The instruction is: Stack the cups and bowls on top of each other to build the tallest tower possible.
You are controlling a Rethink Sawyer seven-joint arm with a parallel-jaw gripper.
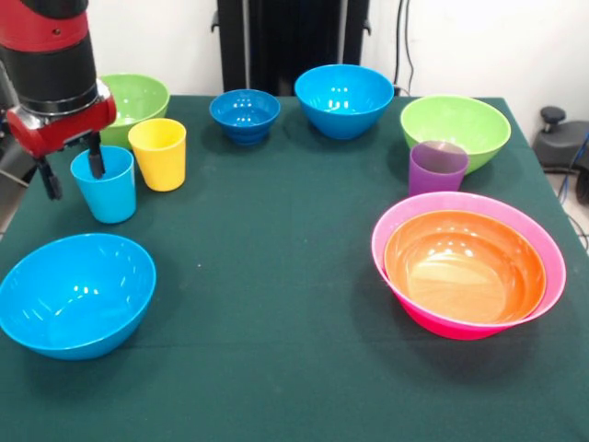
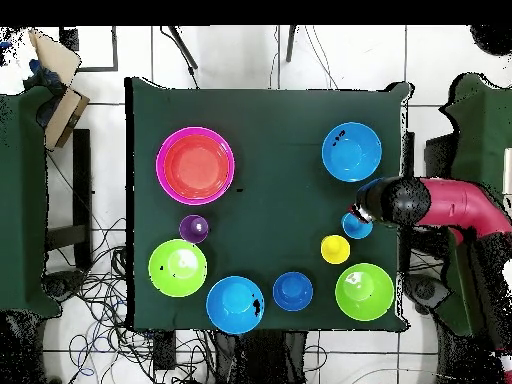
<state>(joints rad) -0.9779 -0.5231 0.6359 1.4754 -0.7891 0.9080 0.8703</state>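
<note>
Up high, we see the red and black arm reach down, its claw point(image 1: 70, 169) spread, both fingers outside the small light blue plastic cup point(image 1: 106, 187). Nearby stands the yellow plastic cup point(image 1: 158, 153). Across the green table point(image 1: 276, 276), the orange bowl point(image 1: 465, 267) sits inside the big pink bowl point(image 1: 543, 244). Our arm's top is cut off.

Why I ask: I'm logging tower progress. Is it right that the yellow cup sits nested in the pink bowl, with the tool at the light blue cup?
Not quite: the orange bowl sits nested in the pink bowl, as the front view shows. The yellow cup stands apart; the tool is at the light blue cup.
</note>
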